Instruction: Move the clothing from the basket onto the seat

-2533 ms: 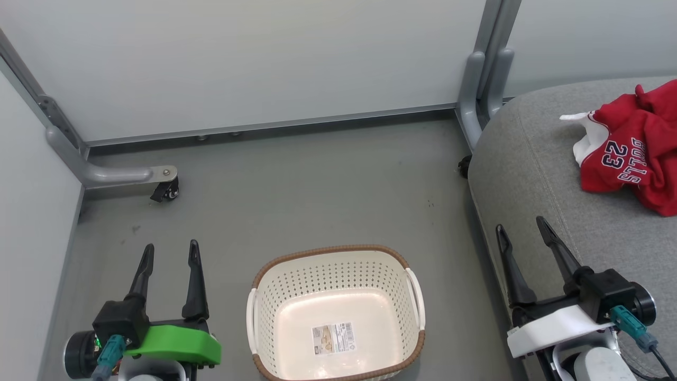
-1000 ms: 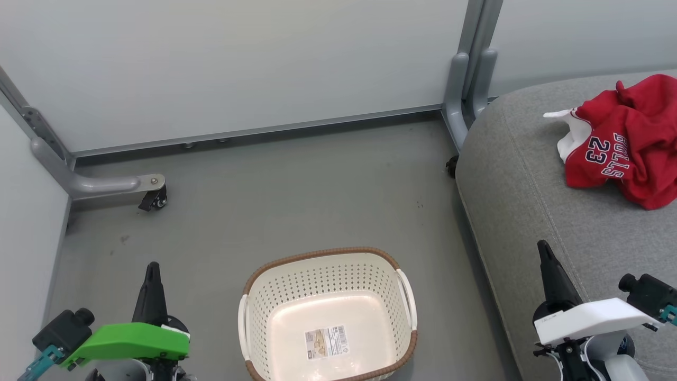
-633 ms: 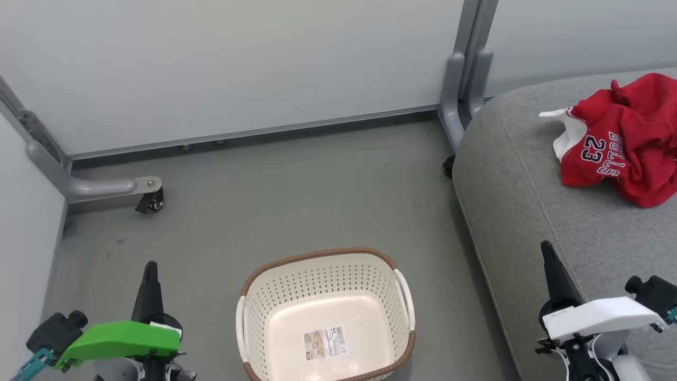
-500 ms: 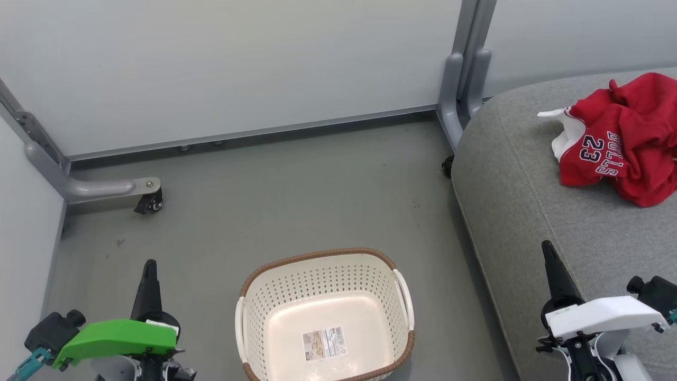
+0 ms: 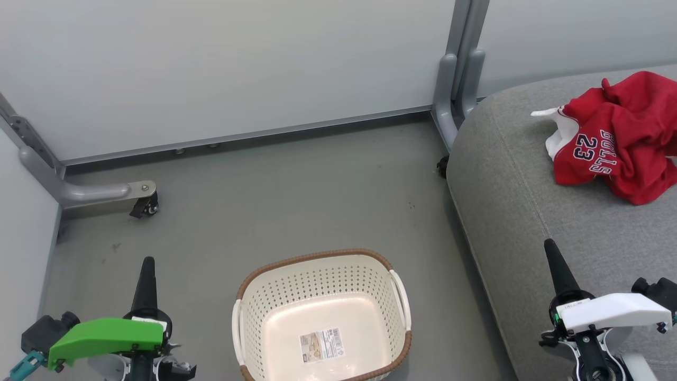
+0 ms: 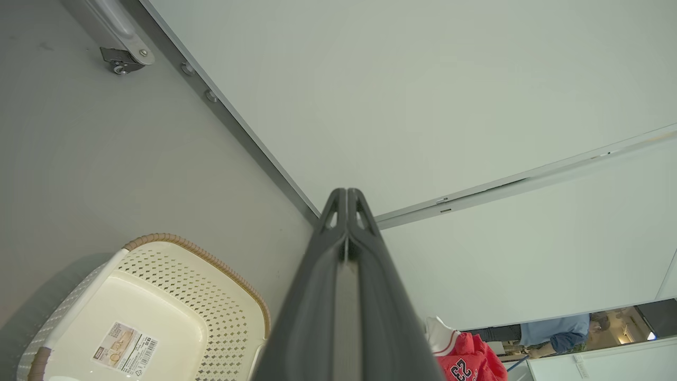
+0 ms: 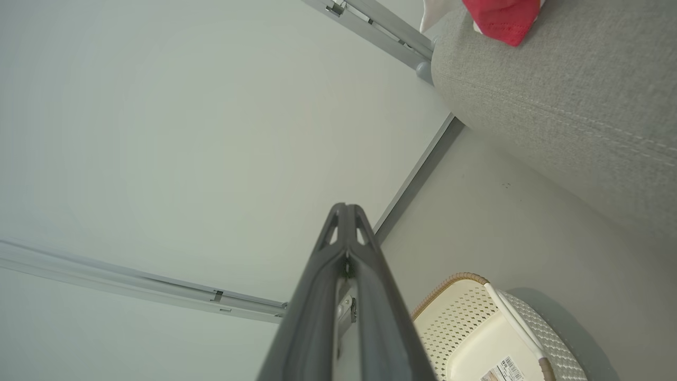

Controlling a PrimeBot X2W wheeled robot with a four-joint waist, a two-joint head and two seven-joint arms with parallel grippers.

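On the seat (image 5: 529, 211), the clothing (image 5: 613, 143) lies crumpled at 1 o'clock from the right hand (image 5: 550, 246), well apart from it. Right hand and left hand (image 5: 147, 263) are both clenched, grasping nothing. The basket (image 5: 317, 254) stands on the floor between them, at 3 o'clock from the left hand.

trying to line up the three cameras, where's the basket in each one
Head view: the basket is at the bottom centre, cut by the bottom edge.
Left wrist view: the basket is in the lower left corner.
Right wrist view: the basket is at the lower right.
Shared landmark: the red clothing, at the upper right in the head view, bottom right in the left wrist view, top right in the right wrist view.
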